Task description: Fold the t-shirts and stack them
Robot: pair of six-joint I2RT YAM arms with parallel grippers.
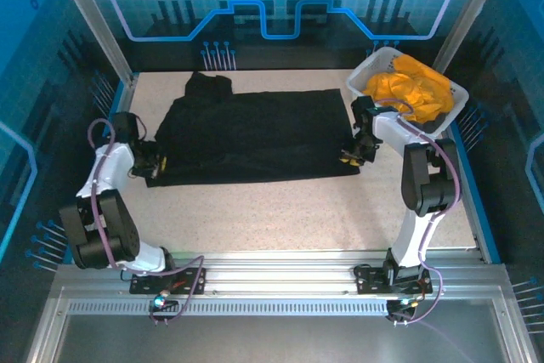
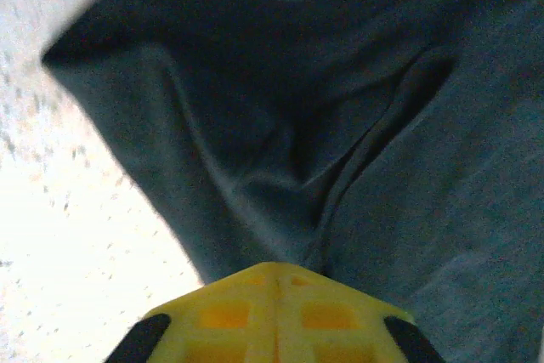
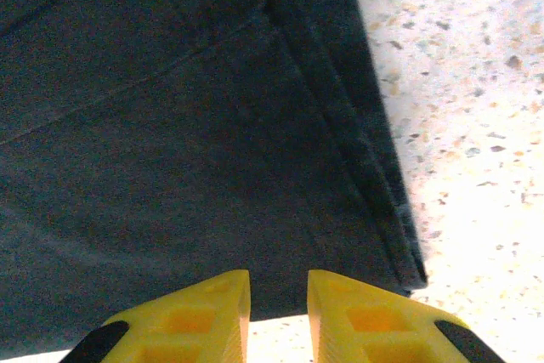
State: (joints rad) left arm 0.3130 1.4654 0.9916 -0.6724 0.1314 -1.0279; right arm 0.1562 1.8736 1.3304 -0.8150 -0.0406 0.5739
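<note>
The black t-shirt (image 1: pixel 255 133) lies folded in half lengthwise on the speckled table (image 1: pixel 297 218), with one sleeve bunched at the far left. The left gripper (image 1: pixel 153 161) is at the shirt's near left corner. In the left wrist view its jaws are together and puckered cloth converges on the tips. The right gripper (image 1: pixel 353 155) is at the near right corner, jaws slightly apart over the hem. The orange-yellow t-shirts (image 1: pixel 412 87) sit heaped in the white lattice basket (image 1: pixel 452 93) at far right.
</note>
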